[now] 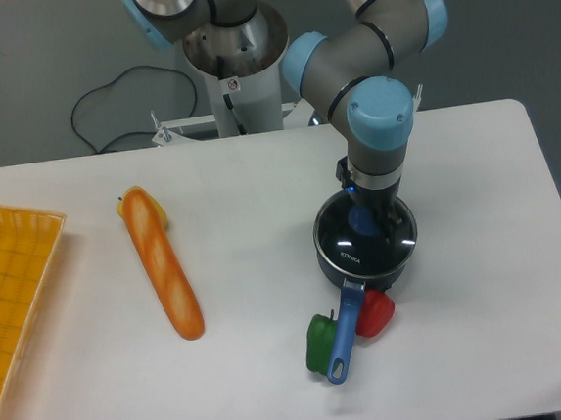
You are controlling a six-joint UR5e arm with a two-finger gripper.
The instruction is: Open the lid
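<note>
We list one lid, dark glass, seated on the pot, right of centre on the white counter. The tool is down at the lid's blue knob; whether it pinches the knob we cannot tell. Just below the pot: green pepper, red pepper. Well left of the pot: baguette, orange basket.

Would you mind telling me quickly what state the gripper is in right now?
Gripper: down at the round blue knob of the dark glass lid; whether it is open or shut on the knob cannot be told from this view.
</note>
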